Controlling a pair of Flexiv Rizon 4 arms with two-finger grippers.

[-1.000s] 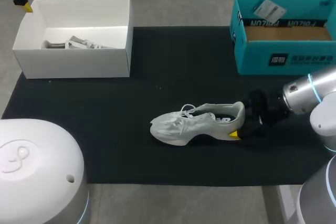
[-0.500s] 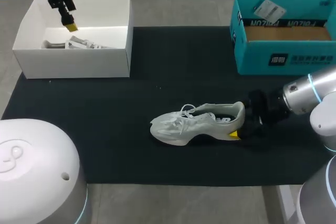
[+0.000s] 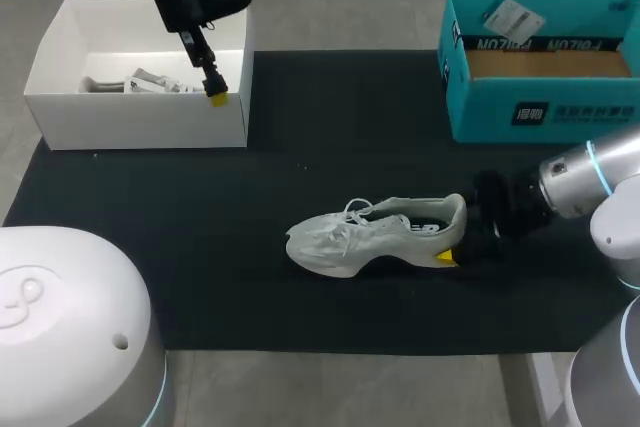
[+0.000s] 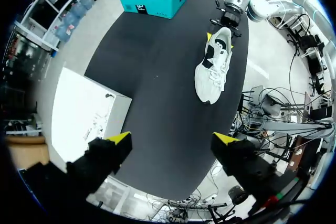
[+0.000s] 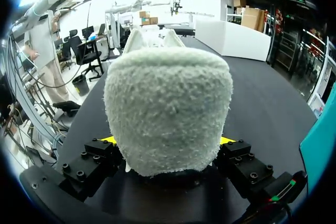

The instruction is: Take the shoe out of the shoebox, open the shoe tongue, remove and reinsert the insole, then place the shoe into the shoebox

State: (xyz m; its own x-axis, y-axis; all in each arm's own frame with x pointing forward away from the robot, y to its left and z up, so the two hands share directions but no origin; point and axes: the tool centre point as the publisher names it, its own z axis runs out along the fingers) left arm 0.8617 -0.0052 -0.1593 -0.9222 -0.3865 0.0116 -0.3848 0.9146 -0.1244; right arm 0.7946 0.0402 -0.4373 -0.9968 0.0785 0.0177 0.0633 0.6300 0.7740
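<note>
Black mat point(image 3: 200, 247), one shoe out, two claws.
Right claw point(image 5: 167, 141) holds the shoe point(image 3: 370, 235) by its heel, a finger pressed on each side, and it has not moved. The shoe sits in the middle of the mat, well apart from both boxes. Left claw point(image 4: 170, 140) is wide and holds nothing. It has swung from the far corner across the white box point(image 3: 140, 122) to its side wall. I think it is coming to open the tongue.

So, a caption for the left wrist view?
Open left gripper looks over the black mat at a pale shoe, its heel clamped by the right gripper.
</note>
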